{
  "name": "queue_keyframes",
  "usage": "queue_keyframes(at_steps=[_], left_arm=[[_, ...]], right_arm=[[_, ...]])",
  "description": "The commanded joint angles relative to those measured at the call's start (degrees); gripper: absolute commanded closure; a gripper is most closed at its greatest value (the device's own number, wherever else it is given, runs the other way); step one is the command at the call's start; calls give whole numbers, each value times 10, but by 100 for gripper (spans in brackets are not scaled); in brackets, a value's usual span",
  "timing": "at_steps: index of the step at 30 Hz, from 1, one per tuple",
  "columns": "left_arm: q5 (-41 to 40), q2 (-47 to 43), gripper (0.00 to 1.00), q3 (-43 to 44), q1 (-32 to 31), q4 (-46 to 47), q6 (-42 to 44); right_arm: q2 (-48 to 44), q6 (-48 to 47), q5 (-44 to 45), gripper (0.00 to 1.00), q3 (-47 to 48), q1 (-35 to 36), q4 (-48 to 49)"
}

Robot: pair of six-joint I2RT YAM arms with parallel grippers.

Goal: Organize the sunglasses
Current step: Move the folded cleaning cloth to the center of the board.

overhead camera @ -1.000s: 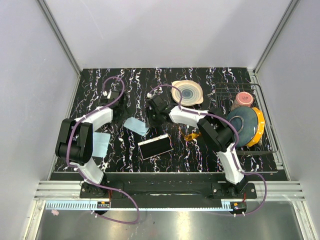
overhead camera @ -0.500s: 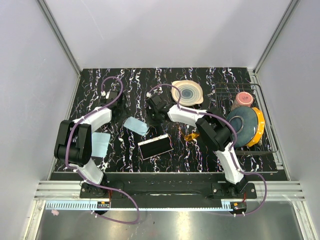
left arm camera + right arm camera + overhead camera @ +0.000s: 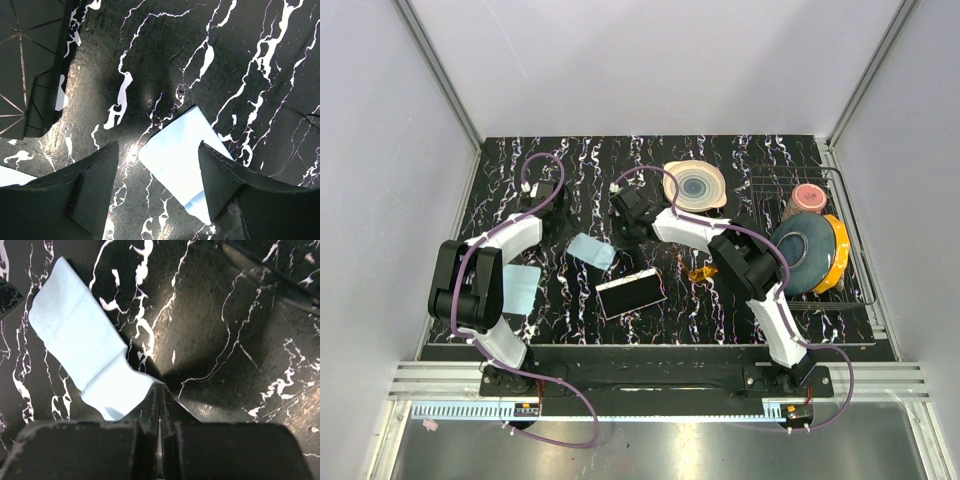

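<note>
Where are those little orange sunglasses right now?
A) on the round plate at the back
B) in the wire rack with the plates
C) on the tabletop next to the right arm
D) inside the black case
C: the sunglasses lie on the table beside the right arm, apart from the black case.

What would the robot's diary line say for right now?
left gripper: open, empty | right gripper: shut at corner of blue cloth | sunglasses: untouched

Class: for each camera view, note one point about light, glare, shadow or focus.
Top external: even light, all sharp. Left wrist: a glare patch on the table beyond the open left tool. Right wrist: the shut right tool throws a dark shadow ahead; the pale blue cloth looks washed out.
</note>
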Motion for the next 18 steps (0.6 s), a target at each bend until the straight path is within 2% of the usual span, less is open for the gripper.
queue_keyframes(at_steps=[1, 18], left_arm=[[-2, -26, 31, 3, 5, 15, 3], [7, -27, 31, 0, 5, 13, 2]], right_arm=[[25, -26, 46, 100, 18, -5, -32], [65, -107, 87, 100, 79, -35, -30]])
